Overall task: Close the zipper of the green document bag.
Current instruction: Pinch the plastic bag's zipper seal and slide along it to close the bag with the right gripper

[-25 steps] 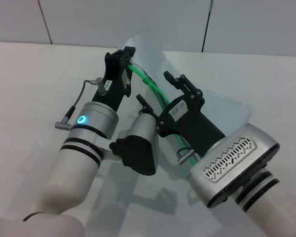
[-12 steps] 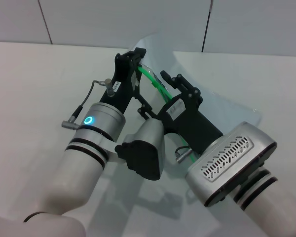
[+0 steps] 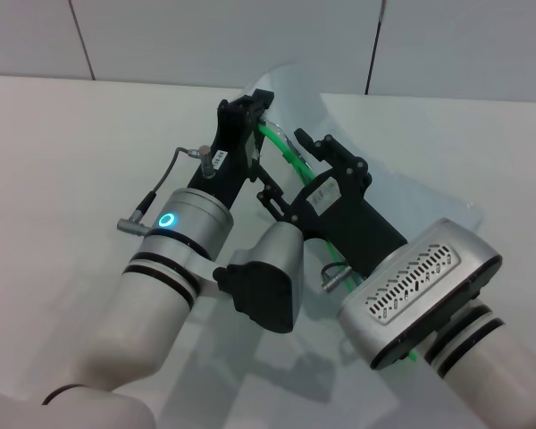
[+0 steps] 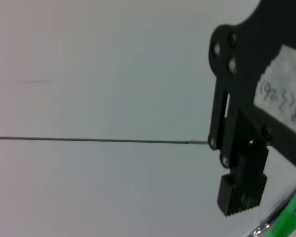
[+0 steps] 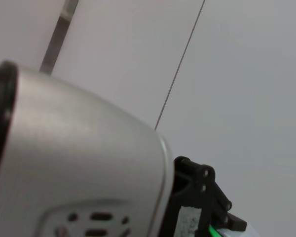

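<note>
The green document bag [image 3: 417, 198] lies on the white table [image 3: 62, 143], its far end lifted off the surface. Its bright green zipper [image 3: 278, 144] runs from that raised end back under my right arm. My left gripper [image 3: 255, 105] is shut on the zipper's far end and holds it up. Just in front of it, my right gripper [image 3: 284, 163] is open, one finger on each side of the green strip. The slider tab is hidden. In the left wrist view a black ribbed finger pad [image 4: 242, 191] hangs beside a bit of the zipper [image 4: 292, 217].
A grey panelled wall [image 3: 250, 36] stands behind the table. The left arm's silver wrist housing [image 5: 74, 168] fills much of the right wrist view. Both forearms crowd the middle of the table.
My left gripper has moved right and a little nearer, carrying the zipper end with it. The bag's far end has stayed at the same height. My right gripper has shifted slightly to the right.
</note>
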